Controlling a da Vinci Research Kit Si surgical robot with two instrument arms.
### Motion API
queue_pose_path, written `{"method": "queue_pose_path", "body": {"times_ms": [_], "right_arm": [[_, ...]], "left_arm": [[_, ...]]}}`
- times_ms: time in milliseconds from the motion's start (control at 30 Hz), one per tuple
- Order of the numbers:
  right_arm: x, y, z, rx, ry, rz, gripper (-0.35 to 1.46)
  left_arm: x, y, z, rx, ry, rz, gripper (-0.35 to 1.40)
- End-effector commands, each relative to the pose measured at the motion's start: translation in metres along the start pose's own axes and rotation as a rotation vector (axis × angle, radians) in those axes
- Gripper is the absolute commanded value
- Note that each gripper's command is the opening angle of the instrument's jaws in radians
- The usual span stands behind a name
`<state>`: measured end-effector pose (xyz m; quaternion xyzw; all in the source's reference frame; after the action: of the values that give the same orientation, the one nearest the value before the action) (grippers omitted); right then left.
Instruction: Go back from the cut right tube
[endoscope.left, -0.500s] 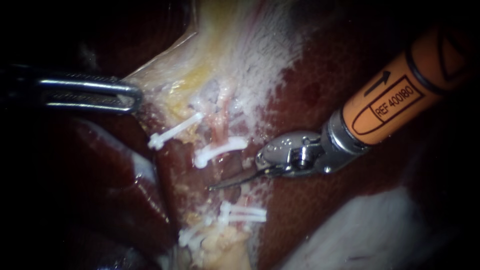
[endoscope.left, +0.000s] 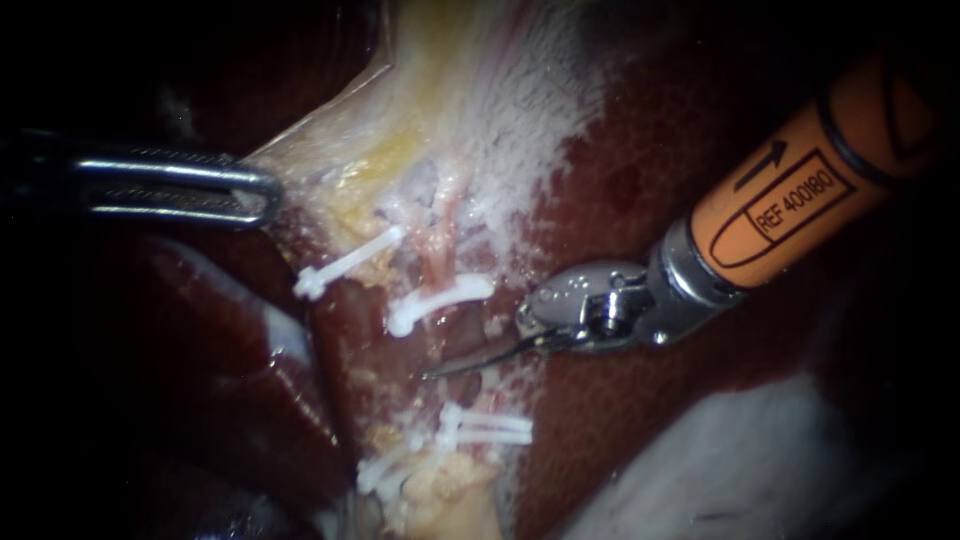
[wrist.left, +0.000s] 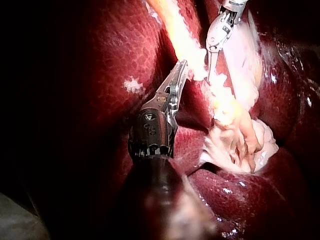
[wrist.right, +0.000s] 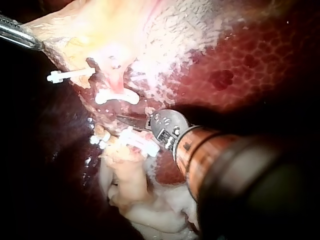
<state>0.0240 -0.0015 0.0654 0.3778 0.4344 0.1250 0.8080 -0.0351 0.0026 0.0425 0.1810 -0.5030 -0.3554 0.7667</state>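
Observation:
My right instrument comes in on an orange shaft, its thin blades lying together and holding nothing. The blade tip sits in the gap of the cut right tube, between the upper white clip and the lower clips. A pink tube stump rises above the upper clip. Another clip sits on the left tube. My left instrument is shut on the pale gallbladder edge and holds it to the left. The right wrist view shows the blades just above the lower clip.
Dark red liver surrounds the field on both sides. Pale fatty tissue bunches below the lower clips. A whitish fold lies at the lower right under the orange shaft.
My right instrument has barely moved, its blade tip still in the cut gap. The left instrument and the clips have not moved.

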Motion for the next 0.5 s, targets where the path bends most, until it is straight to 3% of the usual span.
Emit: {"method": "queue_pose_path", "body": {"times_ms": [33, 233, 500], "right_arm": [[0.0000, 0.0001, 0.0001, -0.002, 0.002, 0.001, 0.15], [0.0000, 0.0001, 0.0001, -0.005, 0.003, 0.001, 0.47], [0.0000, 0.0000, 0.0001, -0.005, 0.003, 0.001, 0.64]], "left_arm": [[0.0000, 0.0000, 0.0000, 0.000, 0.000, 0.000, -0.35], [0.0001, 0.0000, 0.0000, 0.000, 0.000, 0.000, -0.35], [0.0001, 0.0000, 0.0000, -0.001, 0.000, 0.001, -0.35]]}}
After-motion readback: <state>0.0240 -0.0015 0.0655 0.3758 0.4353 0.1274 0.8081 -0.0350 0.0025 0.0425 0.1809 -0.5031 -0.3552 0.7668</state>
